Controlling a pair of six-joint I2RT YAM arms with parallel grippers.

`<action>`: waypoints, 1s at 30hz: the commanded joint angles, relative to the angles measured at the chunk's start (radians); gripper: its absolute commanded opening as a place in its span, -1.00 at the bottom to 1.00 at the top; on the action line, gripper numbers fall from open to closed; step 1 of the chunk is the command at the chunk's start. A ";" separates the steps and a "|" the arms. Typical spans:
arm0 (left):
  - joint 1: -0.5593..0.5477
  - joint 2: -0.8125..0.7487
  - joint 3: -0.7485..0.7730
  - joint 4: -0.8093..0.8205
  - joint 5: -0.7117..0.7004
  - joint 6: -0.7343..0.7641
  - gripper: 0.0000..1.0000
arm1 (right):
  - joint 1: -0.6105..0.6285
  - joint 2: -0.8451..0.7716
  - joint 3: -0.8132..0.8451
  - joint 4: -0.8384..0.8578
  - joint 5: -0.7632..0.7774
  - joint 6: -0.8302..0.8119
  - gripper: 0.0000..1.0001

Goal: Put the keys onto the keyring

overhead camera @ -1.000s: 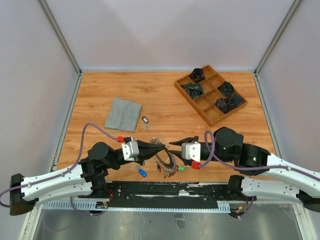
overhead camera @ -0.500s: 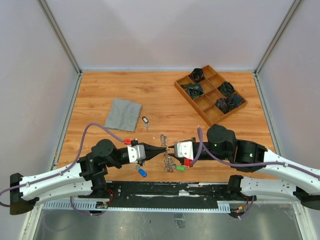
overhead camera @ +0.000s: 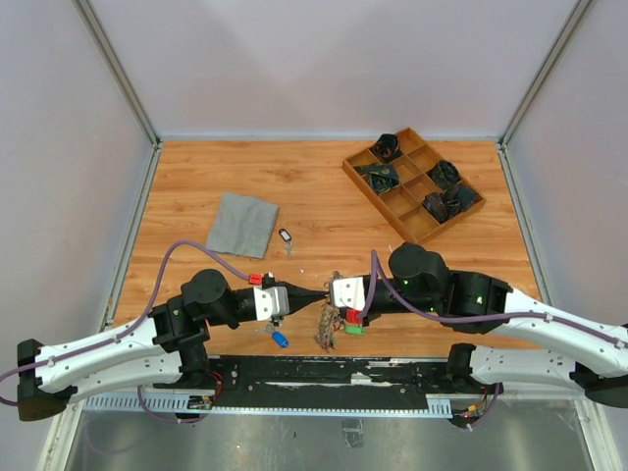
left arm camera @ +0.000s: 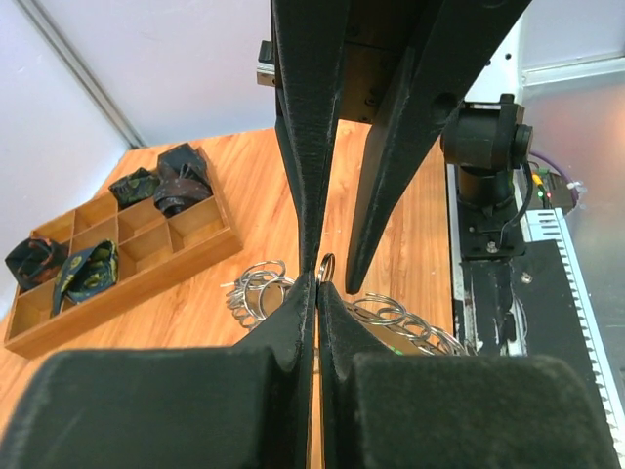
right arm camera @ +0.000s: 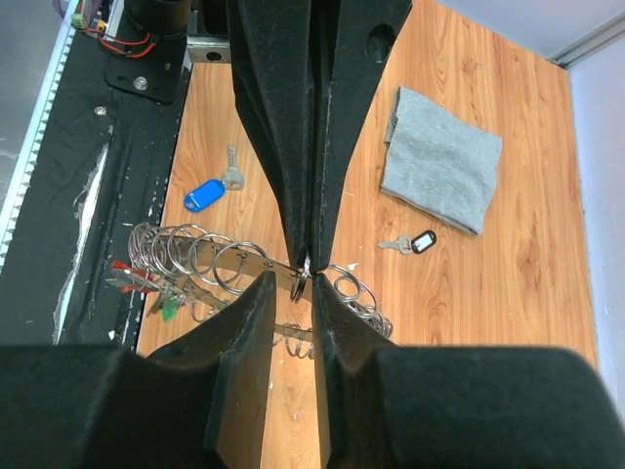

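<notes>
The keyring (overhead camera: 327, 322) is a large thin metal ring strung with many small split rings and red and green tags. It hangs tilted high above the table's near edge. My left gripper (overhead camera: 322, 293) is shut on one small split ring (left arm camera: 326, 264) of it. My right gripper (overhead camera: 332, 290) faces it tip to tip, open, its fingertips (right arm camera: 256, 293) on either side of that same small ring (right arm camera: 303, 275). A blue-tagged key (overhead camera: 279, 338) lies by the left gripper. A black-tagged key (overhead camera: 286, 238) lies further back.
A grey cloth square (overhead camera: 241, 224) lies at the back left. A wooden compartment tray (overhead camera: 378, 203) with dark bundles stands at the back right. The black base rail (overhead camera: 324, 371) runs along the near edge. Grey walls enclose the table.
The left gripper stayed closed on the hanging keyring. The right gripper turned a little, its tips still meeting the left gripper's.
</notes>
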 commanded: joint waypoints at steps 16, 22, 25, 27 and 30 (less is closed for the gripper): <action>-0.004 0.005 0.084 0.006 0.018 0.056 -0.98 | 0.011 0.002 0.011 0.045 0.071 0.010 -0.99; -0.003 -0.041 0.064 0.081 0.027 0.014 -0.52 | 0.011 -0.072 -0.063 0.220 0.043 0.015 -0.99; -0.003 -0.078 0.037 0.140 0.036 -0.020 -0.35 | 0.011 -0.101 -0.092 0.291 0.032 0.022 -0.99; -0.004 -0.103 0.018 0.179 0.041 -0.046 -0.30 | 0.011 -0.121 -0.114 0.338 0.022 0.033 -0.99; -0.004 -0.134 -0.006 0.218 0.033 -0.078 -0.30 | 0.011 -0.150 -0.145 0.412 0.004 0.054 -0.99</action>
